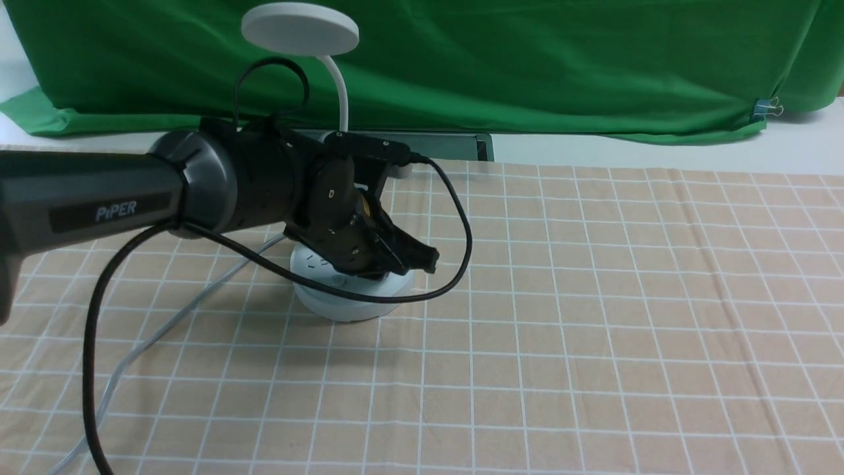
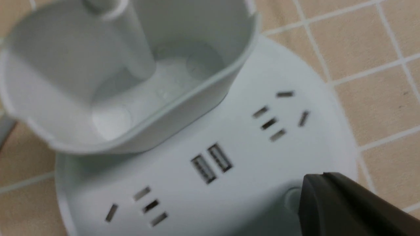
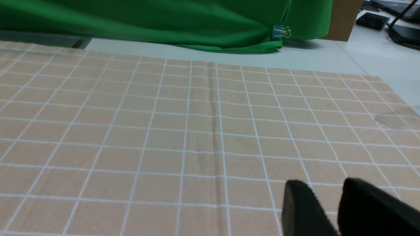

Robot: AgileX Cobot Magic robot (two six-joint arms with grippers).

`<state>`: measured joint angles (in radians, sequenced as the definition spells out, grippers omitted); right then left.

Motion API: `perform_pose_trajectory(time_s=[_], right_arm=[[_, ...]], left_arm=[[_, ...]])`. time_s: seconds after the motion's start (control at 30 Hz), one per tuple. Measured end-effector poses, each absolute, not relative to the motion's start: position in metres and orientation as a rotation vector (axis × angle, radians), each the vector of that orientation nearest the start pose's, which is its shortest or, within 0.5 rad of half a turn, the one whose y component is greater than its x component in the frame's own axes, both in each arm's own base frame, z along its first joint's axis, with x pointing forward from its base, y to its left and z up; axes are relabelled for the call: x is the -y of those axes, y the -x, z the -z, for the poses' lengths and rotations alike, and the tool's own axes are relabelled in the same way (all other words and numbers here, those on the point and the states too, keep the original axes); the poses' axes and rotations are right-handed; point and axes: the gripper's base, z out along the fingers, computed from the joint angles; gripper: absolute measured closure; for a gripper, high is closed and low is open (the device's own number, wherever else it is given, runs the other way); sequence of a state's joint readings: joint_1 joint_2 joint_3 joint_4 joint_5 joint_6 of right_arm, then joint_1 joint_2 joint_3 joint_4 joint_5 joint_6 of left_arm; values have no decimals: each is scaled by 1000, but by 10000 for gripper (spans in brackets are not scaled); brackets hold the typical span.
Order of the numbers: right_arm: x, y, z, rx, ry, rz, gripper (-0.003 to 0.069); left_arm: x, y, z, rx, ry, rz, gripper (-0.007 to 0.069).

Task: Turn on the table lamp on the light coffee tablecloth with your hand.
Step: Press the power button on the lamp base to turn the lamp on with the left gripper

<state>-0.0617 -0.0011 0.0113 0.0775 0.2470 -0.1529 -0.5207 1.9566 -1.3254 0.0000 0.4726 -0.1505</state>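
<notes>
Where closed jaws [image 2: 323, 183] dip, lamp base [image 2: 229, 147] beneath

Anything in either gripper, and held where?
Nothing held: left gripper is over the lamp base without grasping it; right gripper has nothing between its fingertips.

White lamp [image 1: 353, 305] upright on tan cloth [image 1: 560, 330]

Readable text: "PiPER", once.
Pale lettering on a dark rectangular label on the left arm [image 1: 92, 201], front view; capital P, small i, then capitals PER. Runs along the arm, tilted slightly upward toward the pincer [image 1: 379, 274]. Other legible text: none, either wrist view.
</notes>
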Motion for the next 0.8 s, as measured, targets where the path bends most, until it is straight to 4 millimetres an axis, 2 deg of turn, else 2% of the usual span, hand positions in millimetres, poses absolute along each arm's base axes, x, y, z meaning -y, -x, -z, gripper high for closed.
perform_pose_trajectory(time_s=[0.8], right_arm=[[2,-56,-187,-1741,28,86,419]], left_arm=[[206,-365,-181,-2528,-456,259,625]])
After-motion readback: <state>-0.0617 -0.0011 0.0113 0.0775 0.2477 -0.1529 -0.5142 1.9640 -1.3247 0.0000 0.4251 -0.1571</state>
